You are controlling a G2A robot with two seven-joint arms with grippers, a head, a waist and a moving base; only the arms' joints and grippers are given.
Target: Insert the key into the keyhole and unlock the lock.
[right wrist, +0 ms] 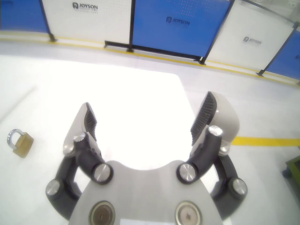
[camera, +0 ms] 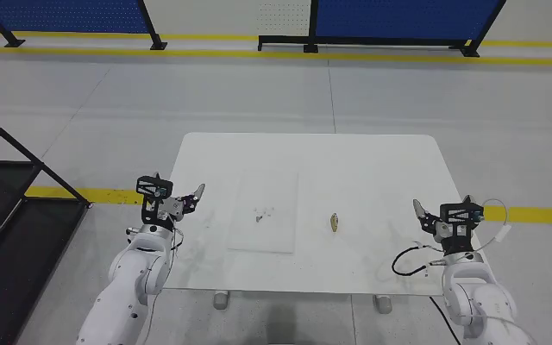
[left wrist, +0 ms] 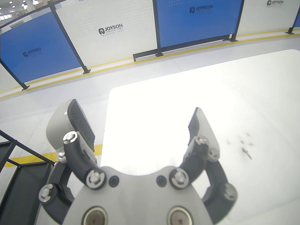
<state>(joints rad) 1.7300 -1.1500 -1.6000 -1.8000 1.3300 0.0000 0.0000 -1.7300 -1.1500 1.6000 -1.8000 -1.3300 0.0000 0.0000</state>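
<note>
At the far left you see a black metal rack (camera: 26, 216) standing on the floor beside the table (camera: 371, 164), which is white, smooth and has rounded corners. The left claw (left wrist: 134, 105) hangs over the left edge of the table with its jaws spread wide and nothing between them. Its fingers (left wrist: 56, 122) have white rounded shells, and the pads (left wrist: 80, 122) are black with fine ribs.

Further right a thin, pale rectangular sheet (camera: 276, 237) lies flat on the table. The key (left wrist: 247, 153) rests on it as a small dark sliver, with a few tiny dark specks (left wrist: 241, 139) just beside it. You cannot tell its shape more closely.

Just beside the right edge of the sheet the lock (right wrist: 22, 142) lies on the bare table. It has a flat brass body and a shiny curved steel shackle. It is well apart from the key and from both claws.

The right claw (right wrist: 148, 99) hangs over the right edge of the table, also wide open and holding nothing, and its pads (right wrist: 205, 111) have the same ribs.

Behind the table, across a yellow floor line (camera: 259, 53), stand blue and white perforated fence panels (camera: 397, 17).
</note>
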